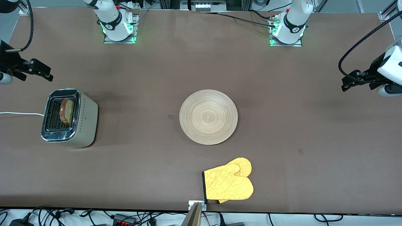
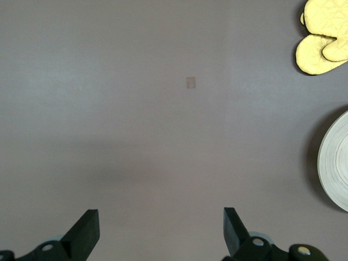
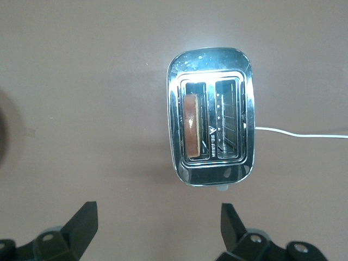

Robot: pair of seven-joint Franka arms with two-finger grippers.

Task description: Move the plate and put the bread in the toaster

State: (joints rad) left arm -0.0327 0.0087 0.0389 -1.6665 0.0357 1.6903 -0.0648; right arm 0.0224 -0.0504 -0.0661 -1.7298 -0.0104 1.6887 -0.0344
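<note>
The toaster (image 1: 69, 118) stands at the right arm's end of the table, white cord (image 1: 19, 113) trailing off. The bread (image 1: 67, 110) stands upright in the slot on the plate's side; the other slot is empty. The right wrist view shows the toaster (image 3: 211, 125) and the bread (image 3: 191, 126) from above. The bamboo plate (image 1: 208, 116) lies empty mid-table; its rim shows in the left wrist view (image 2: 333, 169). My right gripper (image 1: 40, 71) hangs open and empty over bare table beside the toaster (image 3: 157, 225). My left gripper (image 1: 351, 83) hangs open and empty over bare table at the left arm's end (image 2: 160, 228).
A yellow oven mitt (image 1: 229, 183) lies nearer the front camera than the plate, close to the table's front edge; it also shows in the left wrist view (image 2: 322, 41). Small tape marks (image 1: 170, 116) sit on the brown tabletop.
</note>
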